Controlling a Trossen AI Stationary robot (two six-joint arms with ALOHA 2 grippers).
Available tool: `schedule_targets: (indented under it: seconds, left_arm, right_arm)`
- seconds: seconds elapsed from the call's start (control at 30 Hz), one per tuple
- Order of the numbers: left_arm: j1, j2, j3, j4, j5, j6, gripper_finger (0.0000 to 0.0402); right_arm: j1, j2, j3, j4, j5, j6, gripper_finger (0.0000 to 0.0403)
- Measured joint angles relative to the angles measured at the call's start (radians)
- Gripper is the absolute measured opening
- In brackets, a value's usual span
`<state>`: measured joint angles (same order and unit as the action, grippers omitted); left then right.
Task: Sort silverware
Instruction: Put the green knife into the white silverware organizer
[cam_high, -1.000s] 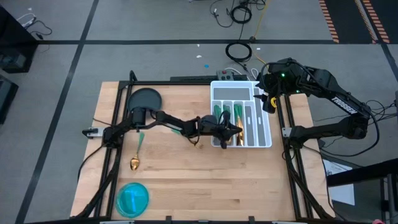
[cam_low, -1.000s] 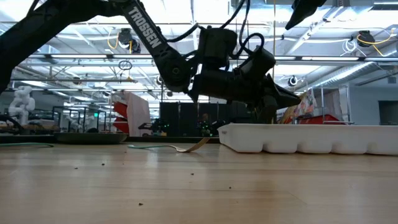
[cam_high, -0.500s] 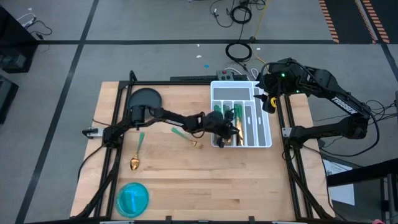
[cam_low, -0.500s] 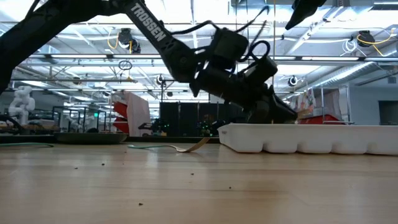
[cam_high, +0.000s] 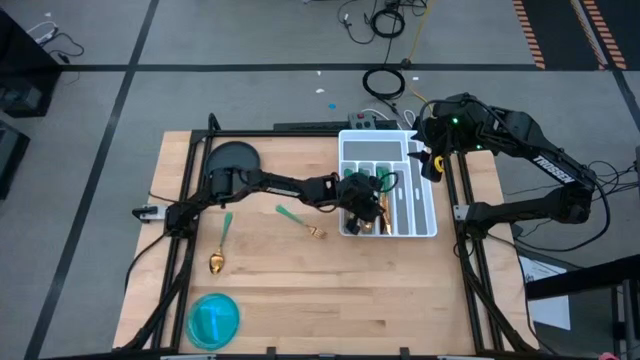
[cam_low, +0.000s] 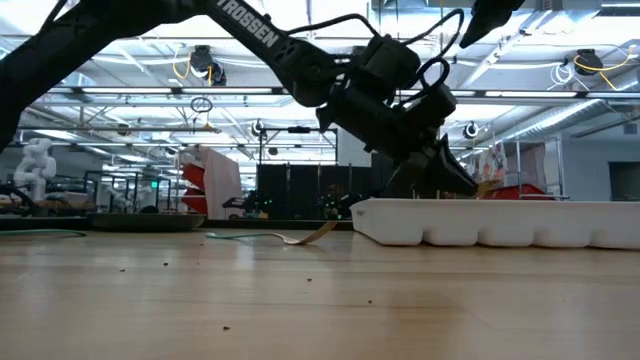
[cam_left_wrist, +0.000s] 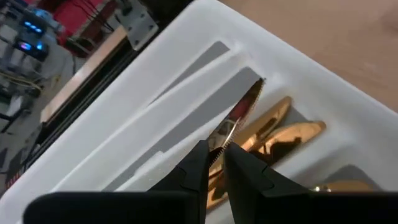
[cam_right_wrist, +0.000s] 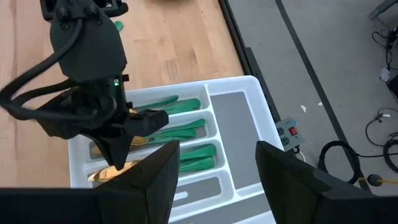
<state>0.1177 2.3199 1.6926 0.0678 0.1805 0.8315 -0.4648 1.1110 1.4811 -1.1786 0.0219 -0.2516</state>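
Left wrist view shows the left gripper (cam_left_wrist: 214, 163) with its two dark fingers (cam_left_wrist: 194, 163) drawn close, pinching the thin edge of a gold-headed piece of silverware (cam_left_wrist: 239, 118), probably a knife, though only its head shows. That head slants down into a compartment of the white tray (cam_left_wrist: 155, 99), just above other gold heads (cam_left_wrist: 283, 134) already lying there.

From the high view, the left gripper (cam_high: 366, 200) hangs over the near end of the tray (cam_high: 425, 225), above its left-hand compartments, with the left arm stretched across the table from the left edge. Green handles (cam_high: 365, 172) lie side by side in those compartments, and gold heads (cam_high: 372, 227) cluster at the near end.

Out on the wooden table (cam_high: 300, 280), one green-handled fork (cam_high: 298, 219) lies just left of the tray, and a green-handled spoon (cam_high: 221, 243) lies well apart, nearer the left edge. A dark round plate (cam_high: 233, 158) sits at the far left corner and a blue round dish (cam_high: 213, 318) at the near left corner.

The right gripper (cam_right_wrist: 214, 162) is raised beyond the tray's far right corner, fingers half open with nothing between them, looking down on the tray (cam_right_wrist: 239, 102) and the left gripper (cam_right_wrist: 115, 146).
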Motion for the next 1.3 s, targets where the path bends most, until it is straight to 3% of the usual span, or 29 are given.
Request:
schedule_targets:
  seconds: [0.17, 0.57, 0.87, 1.0, 1.13, 1.3]
  left_arm:
    - [0.0, 0.0, 0.052, -0.166, -0.001, 0.1, 0.005]
    - [-0.031, -0.001, 0.079, -0.239, -0.098, 0.224, 0.005]
    - [-0.039, 0.0, 0.15, -0.317, -0.082, 0.198, 0.005]
    - [-0.033, 0.0, 0.15, -0.32, -0.027, 0.157, 0.005]
    - [-0.03, 0.006, 0.15, -0.261, -0.009, 0.142, 0.005]
    - [-0.03, 0.011, 0.15, -0.194, -0.034, 0.143, 0.005]
  right_arm:
    - [0.0, 0.0, 0.0, 0.0, 0.0, 0.005, 0.0205]
    - [0.0, 0.0, 0.0, -0.002, -0.016, 0.031, 0.0205]
    - [0.0, 0.0, 0.0, 0.001, -0.074, 0.069, 0.0205]
    - [0.002, 0.011, -0.004, 0.004, -0.11, 0.111, 0.0205]
    - [0.002, 0.017, -0.063, 0.035, -0.127, 0.152, 0.0205]
    - [0.002, 0.016, -0.253, 0.108, -0.134, 0.158, 0.0205]
